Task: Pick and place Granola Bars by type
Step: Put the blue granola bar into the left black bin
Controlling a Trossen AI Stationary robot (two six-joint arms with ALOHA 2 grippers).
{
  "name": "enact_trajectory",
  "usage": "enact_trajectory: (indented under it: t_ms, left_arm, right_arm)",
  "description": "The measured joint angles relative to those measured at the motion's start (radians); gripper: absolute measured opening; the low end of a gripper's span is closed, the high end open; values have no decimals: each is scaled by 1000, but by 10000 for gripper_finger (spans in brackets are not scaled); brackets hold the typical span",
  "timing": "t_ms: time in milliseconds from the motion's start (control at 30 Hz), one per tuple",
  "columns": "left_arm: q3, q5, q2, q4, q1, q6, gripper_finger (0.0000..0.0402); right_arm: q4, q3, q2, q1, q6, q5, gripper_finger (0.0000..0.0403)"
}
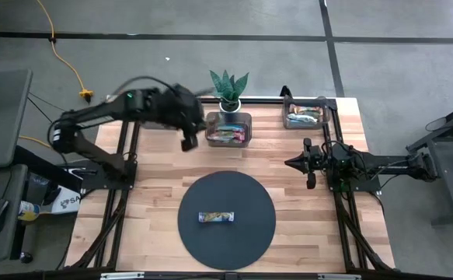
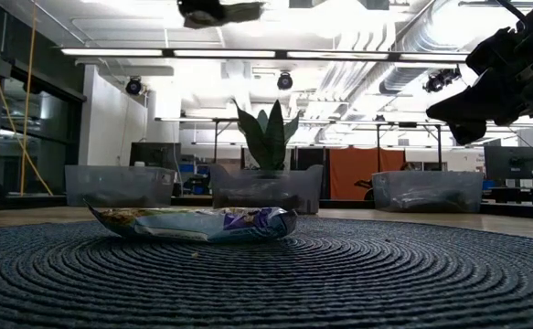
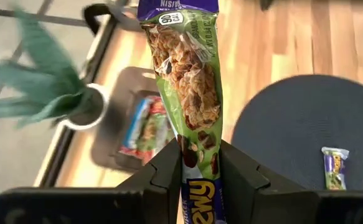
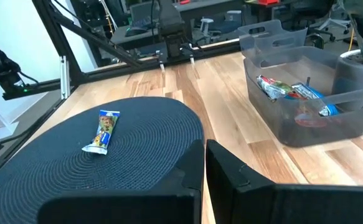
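Observation:
My left gripper (image 3: pixel 200 152) is raised above the table's far left part (image 1: pixel 187 140), beside the middle bin (image 1: pixel 228 128), and is shut on a granola bar (image 3: pixel 190 81) in a green and purple wrapper. That bin holds several bars (image 3: pixel 145 127). Another granola bar (image 1: pixel 216 217) lies flat on the round dark mat (image 1: pixel 226 233); it also shows in the low view (image 2: pixel 193 223). My right gripper (image 4: pixel 205 155) waits shut at the table's right side (image 1: pixel 292 163), touching nothing. My left gripper pinches the bar between its two fingers near the purple end (image 3: pixel 198 168). The bar runs along the fingers, and most of it sticks out past the fingertips. The fingers slant down toward the table. The bar is lifted clear of everything.
A potted plant (image 1: pixel 230 89) stands just behind the middle bin. A second bin (image 1: pixel 304 117) with bars sits at the far right, and the low view shows a third bin (image 2: pixel 120 185) at the left. Bare wood lies around the mat.

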Motion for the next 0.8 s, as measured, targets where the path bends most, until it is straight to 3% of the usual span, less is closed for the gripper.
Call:
enact_trajectory:
  t_ms: [333, 600, 800]
  left_arm:
    - [0, 47, -170, -56, 267, 70, 82]
    - [0, -146, -207, -117, 473, 82, 82]
    - [0, -150, -180, -170, 573, 213, 82]
  right_arm:
    - [0, 0, 1, 0, 0, 0, 0]
    - [0, 0, 1, 0, 0, 0, 0]
    - [0, 0, 1, 0, 0, 0, 0]
